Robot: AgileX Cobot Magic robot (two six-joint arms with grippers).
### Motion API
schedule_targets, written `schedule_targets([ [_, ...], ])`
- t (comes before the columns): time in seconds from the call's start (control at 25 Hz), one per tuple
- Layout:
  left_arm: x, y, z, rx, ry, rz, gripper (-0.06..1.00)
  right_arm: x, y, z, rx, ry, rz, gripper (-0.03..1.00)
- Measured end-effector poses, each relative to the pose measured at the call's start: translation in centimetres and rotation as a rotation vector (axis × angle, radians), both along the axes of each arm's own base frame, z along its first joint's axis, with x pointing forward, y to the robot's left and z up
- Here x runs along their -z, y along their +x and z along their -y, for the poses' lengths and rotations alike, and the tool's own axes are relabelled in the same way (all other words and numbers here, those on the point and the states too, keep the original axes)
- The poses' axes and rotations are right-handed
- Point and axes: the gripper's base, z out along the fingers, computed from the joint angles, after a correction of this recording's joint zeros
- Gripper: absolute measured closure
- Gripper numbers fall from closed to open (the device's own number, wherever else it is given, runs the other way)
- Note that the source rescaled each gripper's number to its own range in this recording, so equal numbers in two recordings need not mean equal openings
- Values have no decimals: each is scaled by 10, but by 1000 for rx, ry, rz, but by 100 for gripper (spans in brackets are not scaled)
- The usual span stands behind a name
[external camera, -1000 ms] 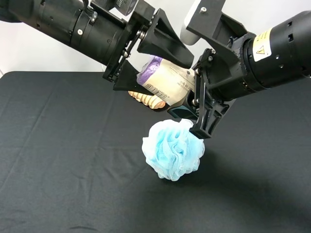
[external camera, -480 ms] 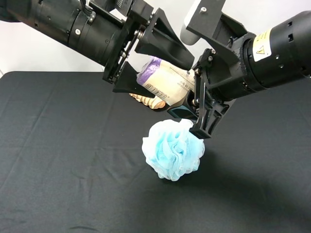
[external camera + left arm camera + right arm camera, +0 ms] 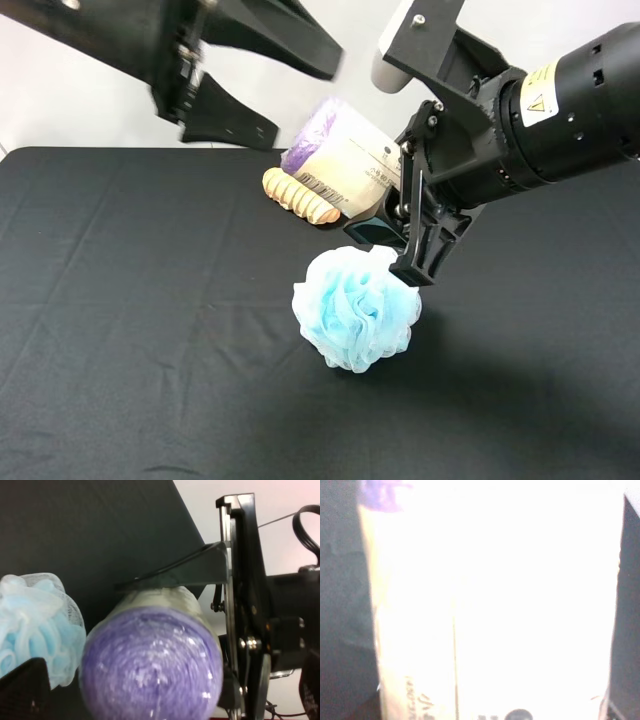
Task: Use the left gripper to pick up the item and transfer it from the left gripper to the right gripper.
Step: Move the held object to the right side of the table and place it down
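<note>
Exterior high: holds roll (image 3: 340, 160) in clenched right hand (image 3: 404, 210), left hand (image 3: 303, 100) released; risks drop onto mesh sponge (image 3: 355, 310) from shallow grip.

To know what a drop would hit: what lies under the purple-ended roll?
The ribbed wooden piece lies on the black cloth below the roll. The blue sponge sits lower, below the right gripper.

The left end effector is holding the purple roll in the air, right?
No, the right end effector holds the roll in the air. The high view shows the left end effector open and apart from it.
</note>
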Motion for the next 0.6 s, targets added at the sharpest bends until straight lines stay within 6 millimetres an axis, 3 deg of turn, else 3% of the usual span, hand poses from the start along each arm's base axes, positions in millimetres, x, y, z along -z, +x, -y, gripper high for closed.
schedule_targets([
  [0.32,-30,-16,-46,-61,66,97,-5,0,0,0,1,3,-4,91],
  [0.6,-56,-51,-89,-192,282,241,-5,0,0,0,3,6,-8,91],
])
